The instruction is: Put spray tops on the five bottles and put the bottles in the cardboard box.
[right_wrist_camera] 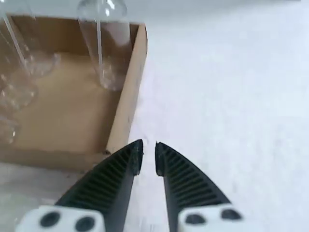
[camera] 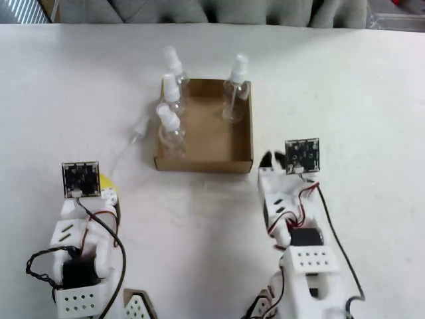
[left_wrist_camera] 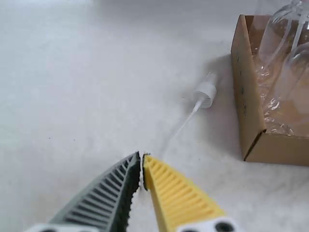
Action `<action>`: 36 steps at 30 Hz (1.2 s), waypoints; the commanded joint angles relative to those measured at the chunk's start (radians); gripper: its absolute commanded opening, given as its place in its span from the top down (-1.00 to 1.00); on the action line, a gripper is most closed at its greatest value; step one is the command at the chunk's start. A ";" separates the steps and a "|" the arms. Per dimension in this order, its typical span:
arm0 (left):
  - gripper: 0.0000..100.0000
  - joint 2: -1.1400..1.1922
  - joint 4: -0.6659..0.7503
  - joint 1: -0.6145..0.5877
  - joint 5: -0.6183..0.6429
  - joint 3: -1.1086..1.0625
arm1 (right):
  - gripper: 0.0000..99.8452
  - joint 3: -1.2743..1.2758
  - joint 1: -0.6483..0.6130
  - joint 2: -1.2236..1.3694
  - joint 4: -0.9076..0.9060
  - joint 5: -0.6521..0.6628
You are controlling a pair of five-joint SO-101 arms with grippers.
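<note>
My left jaws are pressed shut, tips touching, holding nothing, low over the surface (camera: 60, 93). Just ahead of them lies a loose spray top (left_wrist_camera: 205, 92), on its side, with its thin tube (left_wrist_camera: 179, 129) pointing back at me. It lies near the left wall of the cardboard box (camera: 204, 162), not touching it. I think this top is my job now. I should open wide first. Then I should come down on the fat white head, not the bendy tube, and squeeze gently so it does not skid away. Four bottles (camera: 235, 93) with tops on stand at the box. The far bottle (camera: 175, 70) may be inside or just behind it; I cannot tell. My right jaws hang by the box's right front corner, with a thin gap between them, holding nothing.
</note>
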State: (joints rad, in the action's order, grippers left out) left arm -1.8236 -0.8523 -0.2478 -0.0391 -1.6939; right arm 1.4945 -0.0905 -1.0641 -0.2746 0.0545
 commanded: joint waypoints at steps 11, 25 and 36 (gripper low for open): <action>0.95 -0.005 0.008 -0.008 -0.008 0.000 | 0.96 -0.060 -0.340 -0.232 -0.344 -0.014; 0.95 -0.005 -0.006 -0.005 -0.008 0.000 | 0.96 -0.167 -0.530 0.122 -0.033 -0.014; 0.95 -0.005 -0.005 -0.007 -0.008 0.000 | 0.96 -0.256 -0.532 0.532 0.142 -0.006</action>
State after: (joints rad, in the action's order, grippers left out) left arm -1.8236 -0.8569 -0.2478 -0.0391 -1.6939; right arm 1.3011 -0.6137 -0.5915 -0.1626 0.0499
